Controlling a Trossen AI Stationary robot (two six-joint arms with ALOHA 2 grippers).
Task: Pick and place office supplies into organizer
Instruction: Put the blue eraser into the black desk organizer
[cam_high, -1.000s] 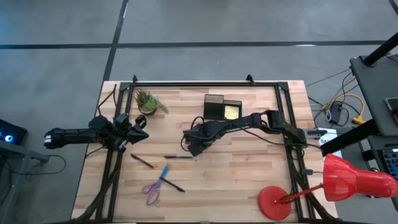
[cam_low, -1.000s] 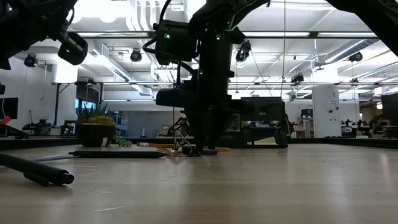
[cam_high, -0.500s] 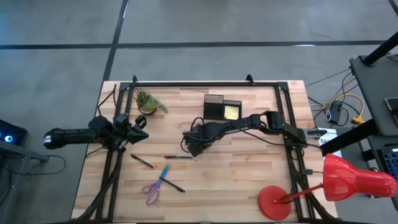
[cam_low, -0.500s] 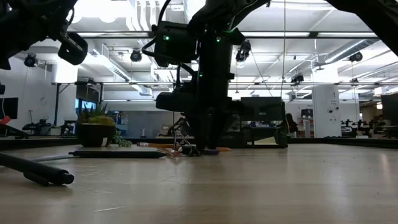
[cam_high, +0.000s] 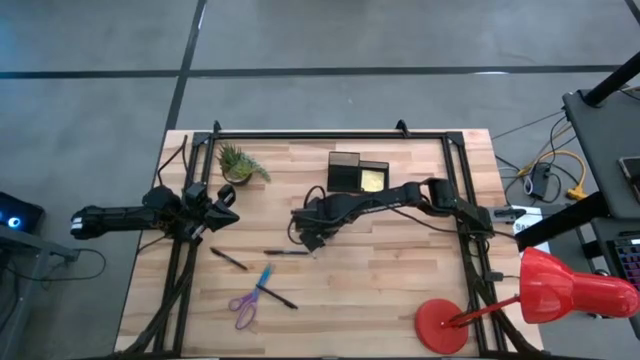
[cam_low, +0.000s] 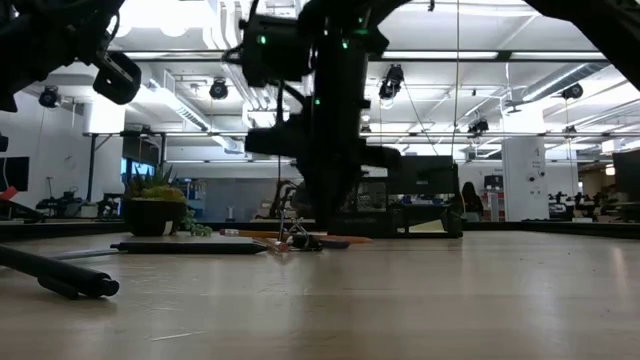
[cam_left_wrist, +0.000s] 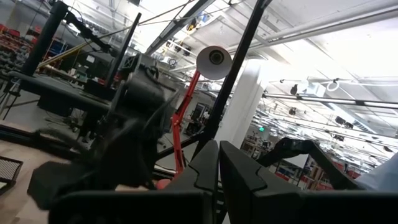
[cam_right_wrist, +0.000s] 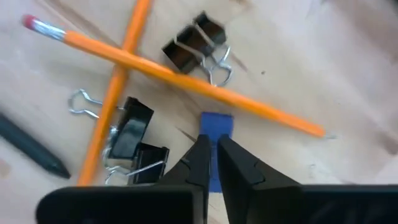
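Note:
My right gripper (cam_high: 312, 240) points down over a small pile mid-table and is shut above a small blue piece (cam_right_wrist: 216, 127). Beside it lie two crossed orange pencils (cam_right_wrist: 186, 71), black binder clips (cam_right_wrist: 193, 40) and a dark pen (cam_right_wrist: 31, 146). The black organizer (cam_high: 357, 175) stands toward the far edge with a yellow sticky-note pad (cam_high: 372, 181) in it. Purple scissors (cam_high: 245, 305) and thin black pens (cam_high: 228, 259) lie flat near the front left. My left gripper (cam_left_wrist: 217, 165) waits shut at the table's left. My right gripper holds nothing between its two fingers (cam_right_wrist: 198, 158), coming from above and pointing down. The fingers hide one end of the blue piece from view; the other end shows past the tips. The piece lies on the table.
A small green potted plant (cam_high: 238, 163) stands at the far left. A red desk lamp (cam_high: 560, 290) has its base at the near right corner. A black frame (cam_high: 330, 133) runs along the table's far edge and sides.
My right gripper has risen a little over the pile and shifted slightly toward the table's left edge. The pencils, clips and pens on the table lie where they were.

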